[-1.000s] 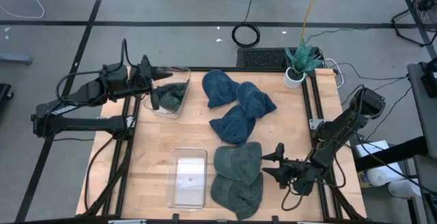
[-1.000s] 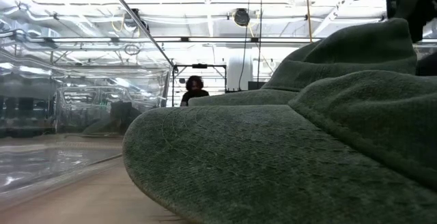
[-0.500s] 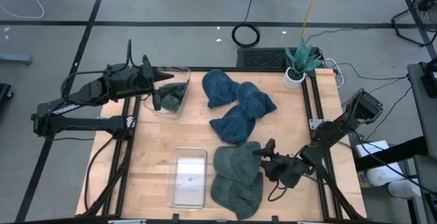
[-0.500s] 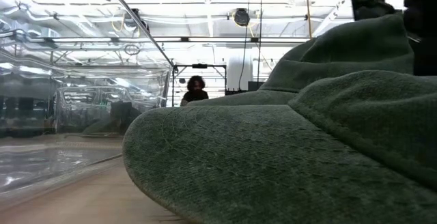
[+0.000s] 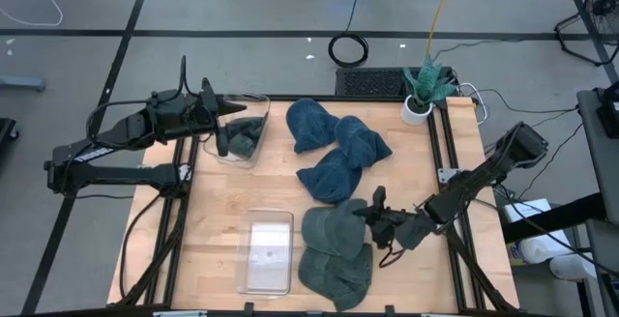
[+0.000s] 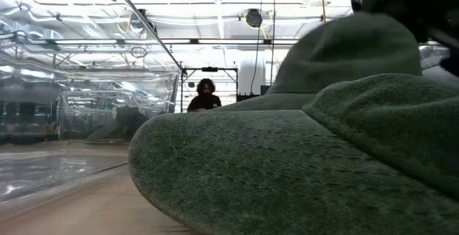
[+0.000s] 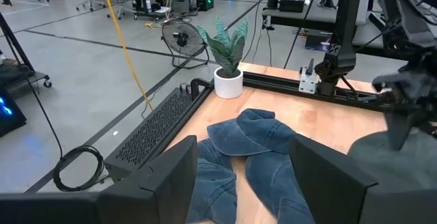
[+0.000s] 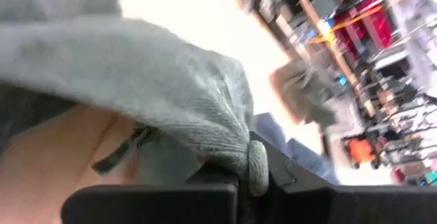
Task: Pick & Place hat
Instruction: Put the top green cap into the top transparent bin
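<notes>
Right gripper [image 5: 372, 216] clamped tight on the edge of the upper green hat [image 5: 337, 228] at the table's [image 5: 222, 220] five o'clock, left gripper [image 5: 221, 129] parted and empty over the clear bin [image 5: 253, 104] at ten o'clock, blue hats [image 5: 334, 153] near centre

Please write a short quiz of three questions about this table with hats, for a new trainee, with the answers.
1. True or false: the right gripper is shut on the edge of a green hat.
2. How many blue hats lie at the table's far side?
3. Where is the left gripper? A: over the clear bin holding a green hat. B: over the empty clear tray.

Key: 1 true. 2 three. 3 A.
</notes>
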### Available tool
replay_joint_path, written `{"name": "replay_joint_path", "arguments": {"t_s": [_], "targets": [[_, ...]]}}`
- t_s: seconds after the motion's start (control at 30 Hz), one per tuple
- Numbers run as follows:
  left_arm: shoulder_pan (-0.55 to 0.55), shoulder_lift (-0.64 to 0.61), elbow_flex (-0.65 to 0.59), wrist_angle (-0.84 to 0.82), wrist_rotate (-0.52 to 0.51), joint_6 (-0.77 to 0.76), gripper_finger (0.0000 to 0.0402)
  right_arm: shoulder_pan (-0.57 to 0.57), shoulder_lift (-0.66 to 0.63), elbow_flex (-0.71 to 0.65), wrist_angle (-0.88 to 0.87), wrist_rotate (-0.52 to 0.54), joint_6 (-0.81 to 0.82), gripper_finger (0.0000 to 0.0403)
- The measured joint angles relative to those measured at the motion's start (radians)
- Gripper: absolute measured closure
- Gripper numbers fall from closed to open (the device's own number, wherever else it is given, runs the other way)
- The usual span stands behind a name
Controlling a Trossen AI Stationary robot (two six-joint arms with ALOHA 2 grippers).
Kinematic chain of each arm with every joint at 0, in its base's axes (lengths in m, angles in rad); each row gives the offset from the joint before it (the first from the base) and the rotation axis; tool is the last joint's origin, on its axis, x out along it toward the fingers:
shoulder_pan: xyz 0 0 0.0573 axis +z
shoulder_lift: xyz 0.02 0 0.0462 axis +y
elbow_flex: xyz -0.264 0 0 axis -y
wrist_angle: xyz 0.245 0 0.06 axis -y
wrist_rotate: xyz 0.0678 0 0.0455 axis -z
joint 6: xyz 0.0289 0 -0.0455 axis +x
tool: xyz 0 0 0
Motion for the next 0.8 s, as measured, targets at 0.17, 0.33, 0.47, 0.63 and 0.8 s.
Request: {"name": "replay_joint_path", "arguments": {"t_s": [0.17,0.33,0.47,0.63,0.8], "targets": [[0.000,0.000,0.000,0.000,0.000,0.000,0.0160,-0.049,-0.109,0.000,0.129,-0.003,-0.104,0.0401],[0.000,0.000,0.000,0.001,0.000,-0.001,0.0160,-0.122,-0.193,0.000,0.253,-0.071,-0.189,0.0402],[0.000,0.000,0.000,0.001,0.000,-0.002,0.0160,-0.211,-0.208,0.000,0.369,-0.191,-0.274,0.0402],[0.000,0.000,0.000,0.001,0.000,-0.002,0.0160,-0.351,-0.184,0.000,0.465,-0.366,-0.264,0.0402],[0.000,0.000,0.000,0.001,0.000,-0.002,0.0160,-0.470,-0.121,0.000,0.589,-0.502,-0.244,0.0402]]}}
